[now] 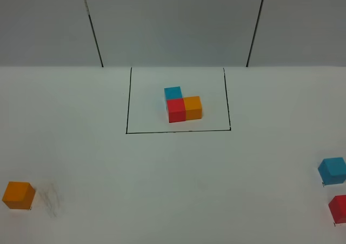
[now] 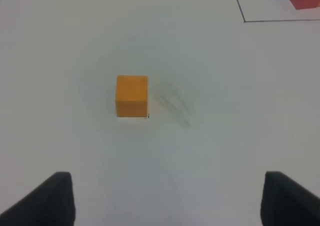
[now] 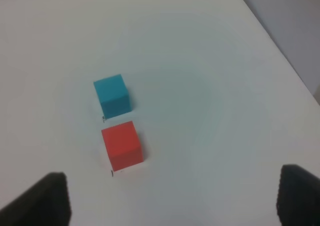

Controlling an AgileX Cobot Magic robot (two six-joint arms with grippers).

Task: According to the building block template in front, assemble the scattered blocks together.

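A small matte orange cube (image 2: 132,94) is shown at the white table's (image 1: 162,190) near left, ahead of the left gripper (image 2: 167,201), whose jaws are spread and empty (the right gripper (image 3: 172,201), likewise spread, is positioned over the small red cube (image 3: 122,145) and light-blue cube (image 3: 112,95)).

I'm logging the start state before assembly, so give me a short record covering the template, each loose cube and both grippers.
template: blue, red and orange L, inside black outline
orange cube: alone, near left of table
blue cube: near right edge
red cube: just in front of blue cube, not touching
left gripper: open, empty, orange cube ahead
right gripper: open, empty, blue and red cubes ahead
assembly: not started
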